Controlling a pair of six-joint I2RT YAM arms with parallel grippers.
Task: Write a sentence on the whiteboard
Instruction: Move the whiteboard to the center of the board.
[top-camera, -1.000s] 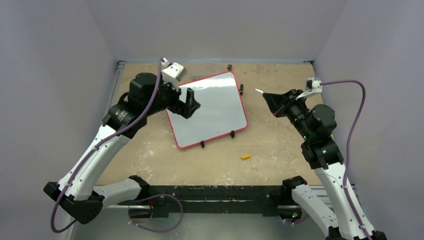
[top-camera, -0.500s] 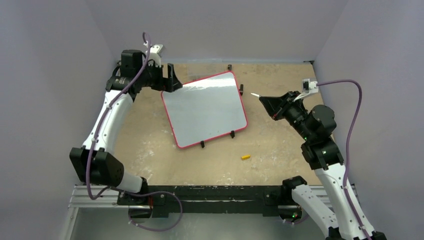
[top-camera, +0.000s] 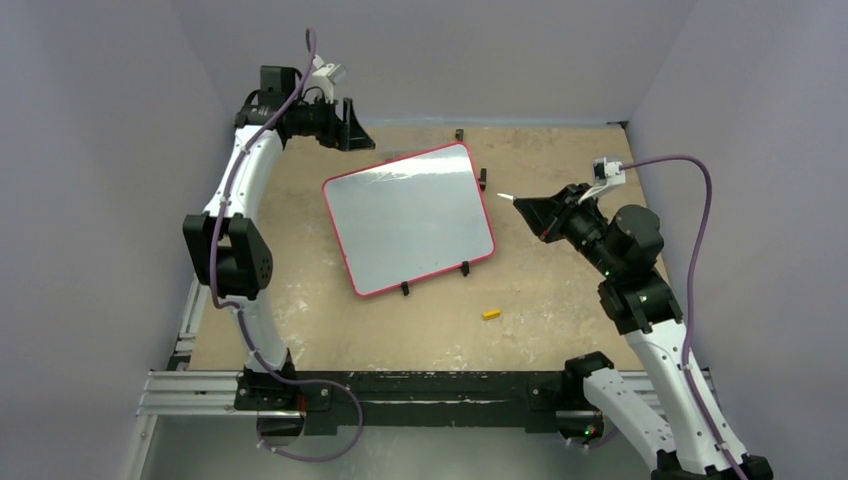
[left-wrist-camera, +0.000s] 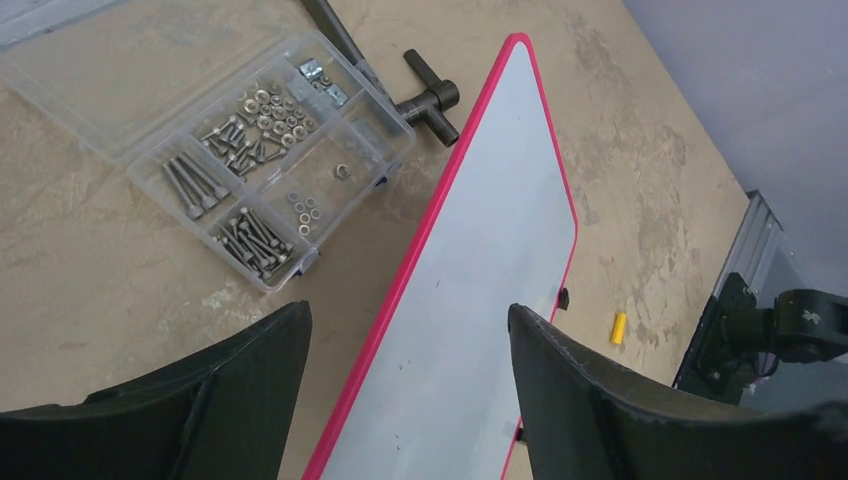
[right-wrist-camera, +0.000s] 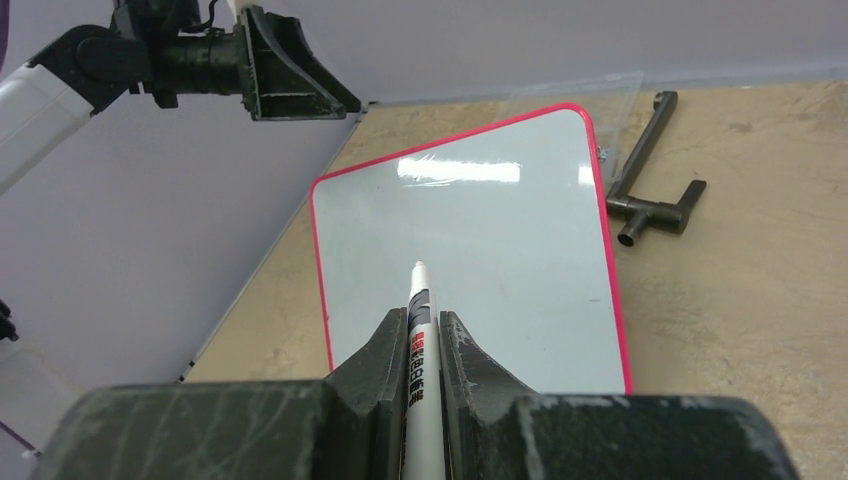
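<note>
The whiteboard (top-camera: 410, 220) lies tilted on the table with a red-pink rim and a blank pale face. No lettering of the sentence shows on it. My left gripper (top-camera: 350, 125) is open and empty, raised high over the far left corner, off the board. Its wrist view looks down on the board (left-wrist-camera: 500, 250) between the open fingers (left-wrist-camera: 408, 312). My right gripper (top-camera: 528, 210) is shut on a white marker (top-camera: 506, 197), tip pointing at the board's right edge and held above it. In the right wrist view the marker (right-wrist-camera: 417, 300) sticks out over the board (right-wrist-camera: 480, 220).
A small yellow marker cap (top-camera: 491, 314) lies on the table near the board's front right; it also shows in the left wrist view (left-wrist-camera: 619, 327). A clear box of screws (left-wrist-camera: 250, 170) and a black T-handle tool (left-wrist-camera: 430, 100) lie beyond the board's far edge.
My left arm has swung lower and off the board to the far left corner. My right gripper with the marker has crept left toward the board's edge.
</note>
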